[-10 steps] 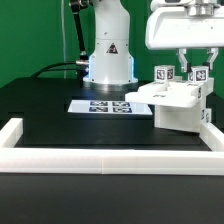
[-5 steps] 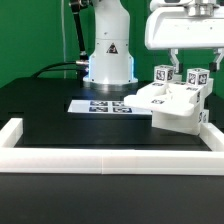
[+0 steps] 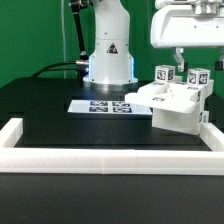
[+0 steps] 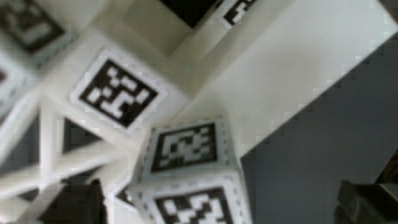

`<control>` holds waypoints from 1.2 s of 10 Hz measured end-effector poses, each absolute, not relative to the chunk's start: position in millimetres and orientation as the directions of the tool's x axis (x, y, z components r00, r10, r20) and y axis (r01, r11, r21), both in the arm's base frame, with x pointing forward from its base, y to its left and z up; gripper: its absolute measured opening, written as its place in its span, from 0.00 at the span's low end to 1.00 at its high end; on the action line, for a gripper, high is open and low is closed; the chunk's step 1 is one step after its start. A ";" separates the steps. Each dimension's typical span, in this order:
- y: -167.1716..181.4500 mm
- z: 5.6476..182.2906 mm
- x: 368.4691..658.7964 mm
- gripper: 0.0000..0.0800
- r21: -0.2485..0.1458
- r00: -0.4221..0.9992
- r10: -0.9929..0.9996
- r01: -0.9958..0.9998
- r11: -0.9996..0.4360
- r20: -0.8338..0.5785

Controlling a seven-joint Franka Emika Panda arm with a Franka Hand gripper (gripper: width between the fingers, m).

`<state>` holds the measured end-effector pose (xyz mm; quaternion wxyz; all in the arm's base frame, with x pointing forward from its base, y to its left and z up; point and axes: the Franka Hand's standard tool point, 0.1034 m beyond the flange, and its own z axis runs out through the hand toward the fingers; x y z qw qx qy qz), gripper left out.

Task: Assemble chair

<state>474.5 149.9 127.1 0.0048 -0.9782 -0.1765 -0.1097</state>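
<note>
One gripper [image 3: 187, 62], jaws apart, hangs above the chair [image 3: 178, 103]. Judged step: release after seating a part; next calls for a turn of the hand and a fresh grip.

Even, bright overhead light; the white chair [image 3: 178, 103] glares against the dark table [image 3: 70, 135], casting faint soft shadows. The exterior view is small and grainy; the wrist view is close, blurred and soft

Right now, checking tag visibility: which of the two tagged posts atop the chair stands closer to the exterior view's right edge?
The post beside the white rail, on the chair; the other post stands further left.
</note>
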 end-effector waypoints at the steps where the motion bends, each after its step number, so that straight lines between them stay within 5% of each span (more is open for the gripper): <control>1: 150.1 127.8 475.9 0.81 0.050 0.876 0.438 0.437 -0.898 0.203; 7: 147.8 131.6 483.1 0.81 0.132 0.599 0.787 0.777 -0.616 0.146; 12: 140.9 131.0 485.1 0.81 0.198 0.215 0.975 0.955 -0.220 0.046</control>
